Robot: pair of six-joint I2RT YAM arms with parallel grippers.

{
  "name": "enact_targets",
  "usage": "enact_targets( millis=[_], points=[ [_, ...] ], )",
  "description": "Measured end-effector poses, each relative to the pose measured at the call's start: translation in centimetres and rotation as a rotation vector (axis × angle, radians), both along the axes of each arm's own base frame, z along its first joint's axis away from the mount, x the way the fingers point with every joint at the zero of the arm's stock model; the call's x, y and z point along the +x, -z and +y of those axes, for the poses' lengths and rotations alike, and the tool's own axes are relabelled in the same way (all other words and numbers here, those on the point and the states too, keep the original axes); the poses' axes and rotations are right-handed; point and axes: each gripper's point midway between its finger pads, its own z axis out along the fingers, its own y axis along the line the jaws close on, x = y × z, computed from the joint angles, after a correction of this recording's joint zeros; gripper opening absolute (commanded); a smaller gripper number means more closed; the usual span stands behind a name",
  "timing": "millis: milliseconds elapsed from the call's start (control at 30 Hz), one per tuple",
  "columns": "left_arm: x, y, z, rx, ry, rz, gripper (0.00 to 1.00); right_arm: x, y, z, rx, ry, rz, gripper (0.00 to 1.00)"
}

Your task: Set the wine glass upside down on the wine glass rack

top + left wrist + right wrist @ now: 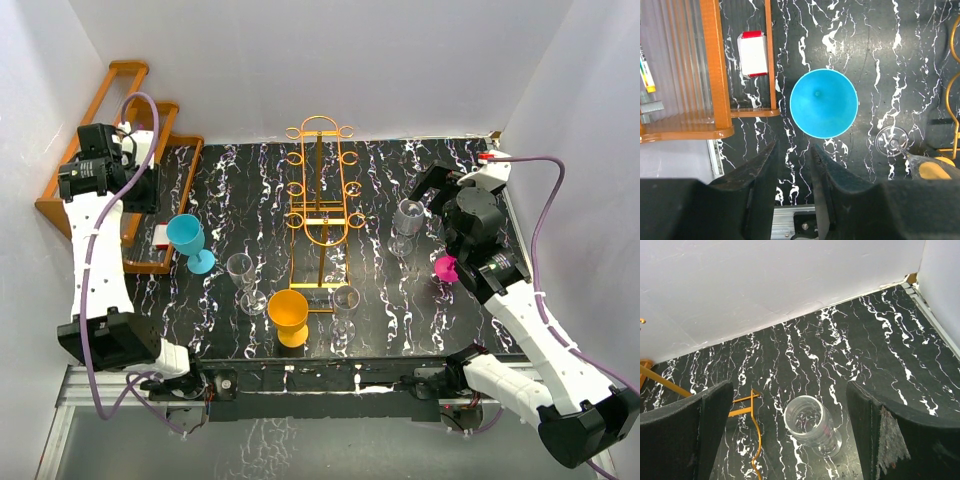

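Note:
The golden wire wine glass rack (318,190) stands at the middle back of the black marble table; part of its base shows as rack wire (742,410). A clear wine glass (408,222) stands upright to the rack's right. In the right wrist view this glass (810,432) sits below and between the wide-spread fingers of my open right gripper (789,387), untouched. My left gripper (794,146) hovers high above a blue glass (824,102), its jaws close together with a narrow gap and nothing between them.
A brown wooden stepped shelf (120,150) stands at the far left, with a white and red box (160,237) by its foot. Two clear glasses (241,280) (344,310), an orange cup (289,315) and a pink one (446,268) stand near the front.

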Motion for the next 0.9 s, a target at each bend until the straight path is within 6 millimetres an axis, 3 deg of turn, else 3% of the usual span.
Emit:
enact_targets(
  millis=[533, 900],
  points=[
    [2.8, 7.7, 1.7, 0.026, -0.025, 0.097, 0.33, -0.3, 0.7, 0.5, -0.010, -0.034, 0.015, 0.98],
    [3.6, 9.0, 2.0, 0.032, -0.027, 0.085, 0.34, -0.5, 1.7, 0.3, -0.039, -0.035, 0.056, 0.99]
  ],
)
